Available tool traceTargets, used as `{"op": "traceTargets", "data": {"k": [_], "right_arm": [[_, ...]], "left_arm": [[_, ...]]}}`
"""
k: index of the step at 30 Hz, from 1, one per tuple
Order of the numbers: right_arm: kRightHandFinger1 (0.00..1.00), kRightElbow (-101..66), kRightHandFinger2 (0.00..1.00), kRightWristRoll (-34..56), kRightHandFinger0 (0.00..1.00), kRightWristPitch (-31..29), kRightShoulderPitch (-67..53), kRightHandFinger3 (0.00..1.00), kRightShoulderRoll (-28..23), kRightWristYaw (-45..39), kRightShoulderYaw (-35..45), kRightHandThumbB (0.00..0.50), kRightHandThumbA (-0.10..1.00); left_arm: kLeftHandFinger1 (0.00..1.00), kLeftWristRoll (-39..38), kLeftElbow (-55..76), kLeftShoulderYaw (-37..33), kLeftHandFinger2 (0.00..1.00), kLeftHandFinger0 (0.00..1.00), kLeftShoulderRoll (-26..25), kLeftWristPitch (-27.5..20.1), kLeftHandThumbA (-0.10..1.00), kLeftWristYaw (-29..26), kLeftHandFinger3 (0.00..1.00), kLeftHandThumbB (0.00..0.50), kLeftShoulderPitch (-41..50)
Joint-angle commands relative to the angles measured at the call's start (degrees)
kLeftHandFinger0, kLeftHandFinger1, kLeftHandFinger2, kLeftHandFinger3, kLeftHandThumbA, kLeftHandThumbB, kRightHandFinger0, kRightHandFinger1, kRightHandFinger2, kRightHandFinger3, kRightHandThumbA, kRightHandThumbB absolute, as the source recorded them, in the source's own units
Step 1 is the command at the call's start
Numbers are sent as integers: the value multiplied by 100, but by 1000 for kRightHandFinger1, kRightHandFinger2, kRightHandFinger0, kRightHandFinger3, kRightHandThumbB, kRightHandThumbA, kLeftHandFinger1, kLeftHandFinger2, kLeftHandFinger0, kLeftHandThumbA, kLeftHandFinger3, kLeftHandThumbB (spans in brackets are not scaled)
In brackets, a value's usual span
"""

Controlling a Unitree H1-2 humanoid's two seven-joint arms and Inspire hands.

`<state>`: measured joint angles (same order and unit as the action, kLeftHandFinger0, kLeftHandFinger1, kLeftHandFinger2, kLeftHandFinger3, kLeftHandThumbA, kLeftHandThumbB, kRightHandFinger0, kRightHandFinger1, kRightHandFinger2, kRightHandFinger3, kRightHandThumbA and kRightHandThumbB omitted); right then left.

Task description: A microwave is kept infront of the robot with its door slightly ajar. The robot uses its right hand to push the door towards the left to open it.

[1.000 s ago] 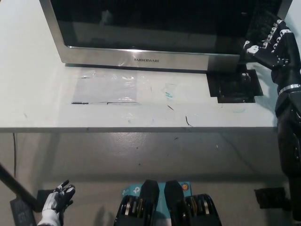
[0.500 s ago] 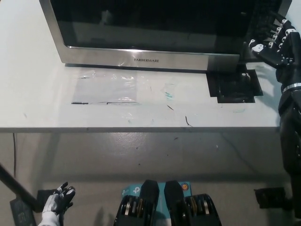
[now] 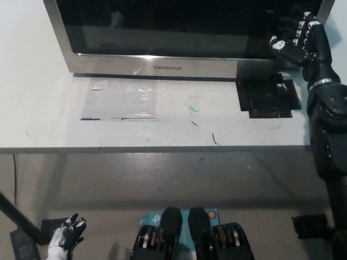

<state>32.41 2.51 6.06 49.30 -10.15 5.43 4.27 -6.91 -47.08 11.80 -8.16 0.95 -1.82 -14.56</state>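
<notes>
A silver microwave point(image 3: 162, 67) with a dark glass door point(image 3: 168, 27) stands on the white table point(image 3: 54, 119), filling the top of the head view. My black right hand point(image 3: 299, 42) is raised at the door's right end, fingers spread and open, fingertips at the door's edge. Whether it touches the door I cannot tell. My white left hand point(image 3: 66, 236) rests low at the bottom left, below the table edge, fingers apart and holding nothing.
A black square mat point(image 3: 269, 98) lies on the table under the microwave's right end. A clear plastic sheet point(image 3: 122, 100) lies in front of the microwave. A black bar point(image 3: 16, 216) slants across the floor at bottom left.
My right hand has moved left and slightly up, closer to the door's right edge. The whole picture has shifted a little. The left hand stays low.
</notes>
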Motion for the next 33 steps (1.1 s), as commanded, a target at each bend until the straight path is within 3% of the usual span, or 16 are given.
{"op": "traceTargets", "data": {"k": [1, 2, 4, 7, 11, 17, 19, 21, 22, 24, 27, 30, 33], "right_arm": [[672, 101, 721, -221, 494, -530, 550, 840, 59, -102, -213, 201, 718], [679, 116, 724, -214, 501, -486, 583, 844, 112, -96, -225, 186, 710], [684, 60, 721, -144, 499, -494, 540, 844, 176, -139, -193, 202, 706], [661, -170, 695, -122, 489, -467, 341, 822, 244, -175, -204, 185, 711], [616, -557, 668, -142, 448, -341, 8, 820, 251, -272, -279, 191, 711], [647, -1081, 706, -93, 467, -176, -463, 848, 204, -368, -355, 161, 734], [661, -1570, 709, 33, 481, 10, -797, 854, 215, -445, -359, 166, 759], [659, -1918, 707, 71, 462, 149, -1008, 866, 223, -473, -388, 205, 792], [666, -2164, 716, 158, 467, 284, -1145, 877, 246, -513, -382, 217, 798], [676, -2582, 722, 234, 489, 428, -1440, 886, 273, -570, -403, 209, 817], [674, -2895, 718, 279, 494, 566, -1628, 870, 310, -595, -411, 218, 820], [682, -3483, 729, 379, 524, 688, -2034, 871, 333, -693, -477, 208, 850], [657, -3867, 715, 509, 507, 795, -2322, 858, 422, -722, -494, 208, 837]], "left_arm": [[1000, -12, 221, 22, 906, 1000, -65, 51, 355, -88, 906, 125, -58], [1000, 92, 155, -106, 928, 1000, -134, -16, 435, 34, 926, 85, -66], [1000, 61, 193, -83, 918, 1000, -133, 191, 457, -44, 925, 125, -86], [992, 1, 182, -48, 877, 1000, -126, 101, 413, -40, 918, 132, -87], [1000, 1, 116, -57, 935, 1000, -147, 80, 430, -11, 928, 126, -107], [1000, -3, 167, -60, 942, 1000, -127, 84, 440, -10, 921, 122, -58], [1000, 67, 101, -122, 941, 1000, -171, 19, 464, 4, 935, 103, -89], [1000, 22, 110, -82, 905, 1000, -153, 38, 430, -43, 935, 119, -93], [1000, 62, 98, -142, 910, 1000, -182, -21, 452, 28, 962, 98, -84], [1000, 11, 127, -92, 871, 1000, -155, 51, 431, -38, 911, 119, -63], [1000, 8, 186, -93, 897, 1000, -149, 59, 425, -51, 906, 115, -32], [1000, -34, 182, -90, 942, 1000, -167, 55, 429, 27, 975, 105, -29], [1000, -9, 200, -98, 929, 1000, -169, 142, 436, -19, 957, 119, -16]]}}
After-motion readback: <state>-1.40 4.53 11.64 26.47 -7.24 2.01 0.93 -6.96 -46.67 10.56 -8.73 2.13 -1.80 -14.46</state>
